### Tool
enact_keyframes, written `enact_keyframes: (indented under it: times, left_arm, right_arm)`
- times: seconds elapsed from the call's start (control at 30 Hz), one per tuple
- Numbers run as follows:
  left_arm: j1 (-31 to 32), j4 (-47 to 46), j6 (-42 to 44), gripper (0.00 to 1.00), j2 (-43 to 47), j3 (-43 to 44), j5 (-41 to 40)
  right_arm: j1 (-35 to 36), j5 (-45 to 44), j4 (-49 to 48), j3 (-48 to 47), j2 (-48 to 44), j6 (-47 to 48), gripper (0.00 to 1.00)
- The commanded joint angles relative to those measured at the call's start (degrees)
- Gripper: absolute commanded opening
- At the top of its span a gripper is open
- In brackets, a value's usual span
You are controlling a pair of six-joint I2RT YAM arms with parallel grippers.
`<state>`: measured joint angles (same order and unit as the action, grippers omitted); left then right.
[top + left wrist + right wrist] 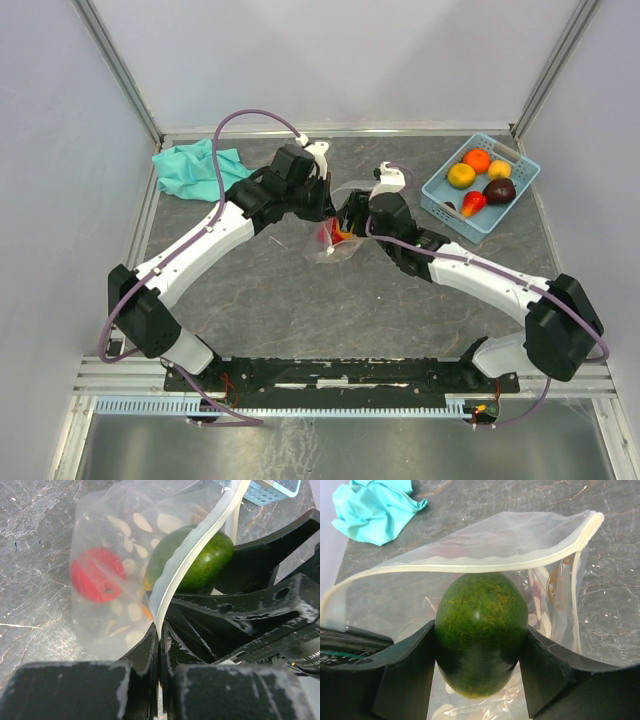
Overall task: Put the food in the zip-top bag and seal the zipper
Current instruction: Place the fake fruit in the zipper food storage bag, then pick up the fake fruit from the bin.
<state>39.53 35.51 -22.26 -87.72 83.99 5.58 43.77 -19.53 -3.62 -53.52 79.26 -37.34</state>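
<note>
My left gripper [160,635] is shut on the whitish zipper strip [190,555] of the clear dotted zip-top bag [100,545] and holds its mouth open at the table's middle [335,240]. My right gripper [480,645] is opening around a green toy fruit [481,630] at the bag's open mouth, under the upper zipper strip [485,562]. The green fruit also shows in the left wrist view [205,560]. A red fruit [97,575] and something orange lie inside the bag. Several more fruits [478,178] sit in the basket.
The light-blue perforated basket [440,203] stands at the back right. A teal cloth [195,165] lies at the back left, also in the right wrist view [372,507]. The two arms meet closely over the bag.
</note>
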Motion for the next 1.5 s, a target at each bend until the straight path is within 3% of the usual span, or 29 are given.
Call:
enact_keyframes:
  times: [0.0, 0.23, 0.67, 1.03, 1.2, 1.47]
  left_arm:
    - [0.1, -3.1, -1.9, 0.03, 1.6, -0.3, 1.3]
    - [0.1, -3.0, -1.9, 0.03, 2.0, -1.1, 1.2]
    - [0.1, -1.6, -0.7, 0.03, 1.9, -0.8, -0.9]
    - [0.1, 0.2, 1.2, 0.03, 2.3, -0.2, -3.7]
    - [0.1, 0.5, 1.8, 0.03, 2.4, 0.1, -4.2]
    - [0.1, 1.4, 2.8, 0.03, 2.6, 1.4, -5.3]
  right_arm:
    - [0.3, 0.1, 1.4, -4.3, 0.8, 1.5, 0.71]
    - [0.2, 0.7, 5.5, -8.1, 0.8, 3.2, 0.87]
    - [-0.5, 0.2, 20.8, -14.8, -5.9, 14.5, 0.86]
    - [-13.9, 4.0, 32.4, -18.5, -9.3, 21.4, 0.86]
    - [-22.9, 3.5, 36.4, -21.0, -6.3, 22.8, 0.87]
    - [-36.2, 4.9, 34.7, -21.8, 1.3, 20.9, 0.87]
